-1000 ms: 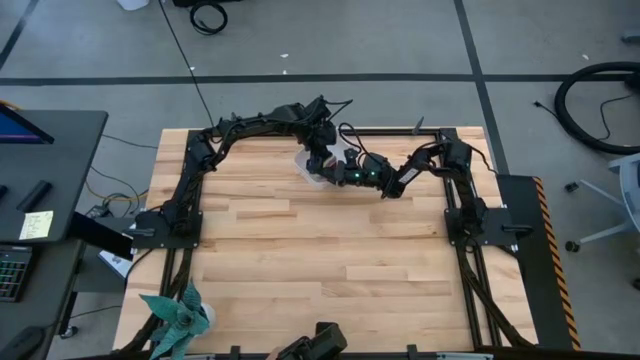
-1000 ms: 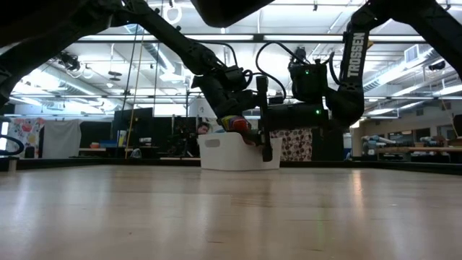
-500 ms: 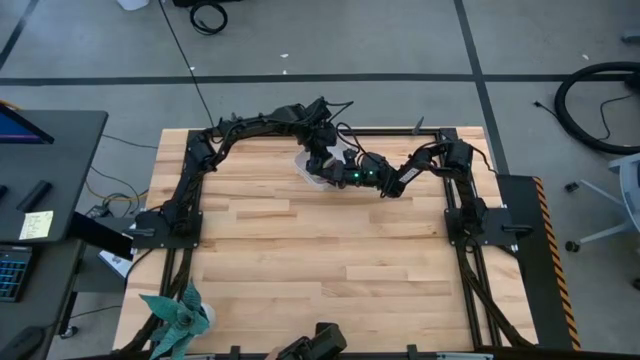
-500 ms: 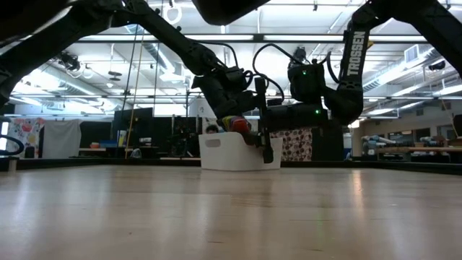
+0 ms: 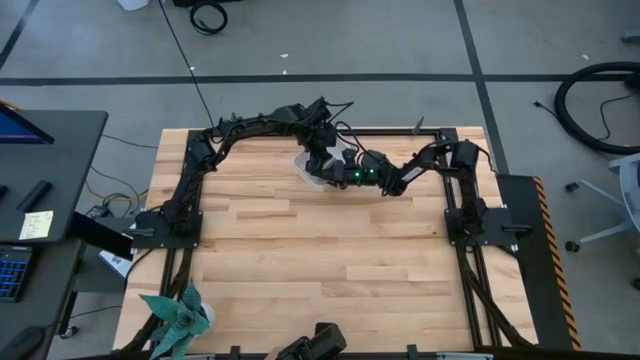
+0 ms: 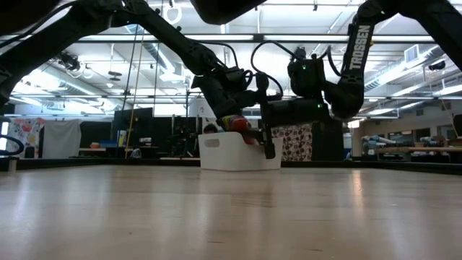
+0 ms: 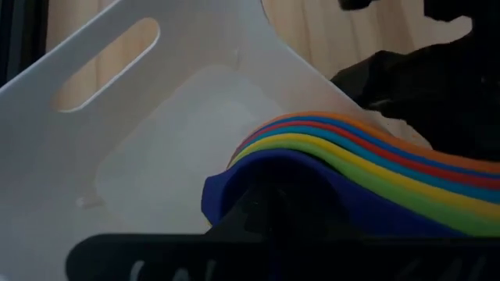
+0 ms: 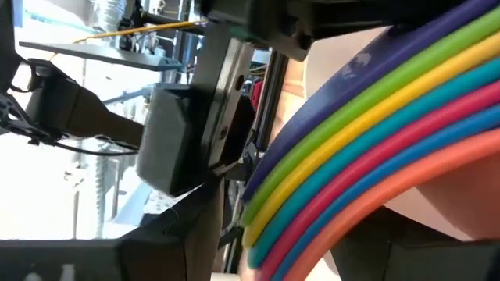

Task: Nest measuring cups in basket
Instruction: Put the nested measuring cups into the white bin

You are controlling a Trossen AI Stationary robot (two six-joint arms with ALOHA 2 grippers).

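High view: the left gripper [image 5: 322,160] and the right gripper [image 5: 340,172] meet over the white basket [image 5: 305,165] at the far middle of the wooden table [image 5: 320,260]. The basket lies directly under both, mostly covered by them. A teal spiky plant [image 5: 178,315] stands well apart from both grippers, at the table's near left corner.

Low view: the left gripper [image 6: 234,108] reaches down over the basket [image 6: 238,153] and the right gripper [image 6: 266,133] comes in level from the side, 1 dark finger hanging down in front of the basket wall. Between them, just above the rim, a bit of the measuring cups [image 6: 232,123] shows red and yellow.

Left wrist view: the nested measuring cups [image 7: 351,168] sit right ahead of the left gripper's fingers [image 7: 266,226], a stack of coloured rims with dark blue nearest, then green, yellow, light blue, red and orange. The jaws are closed tight on the dark blue end of the stack. The basket [image 7: 156,133] floor and its slotted handle wall lie beyond the stack.

Right wrist view: the cups [image 8: 375,148] fill the frame as curved bands just before the right gripper, whose jaws stand part open; whether they grip the stack cannot be told. The left arm's dark body [image 8: 180,140] is close behind the cups.
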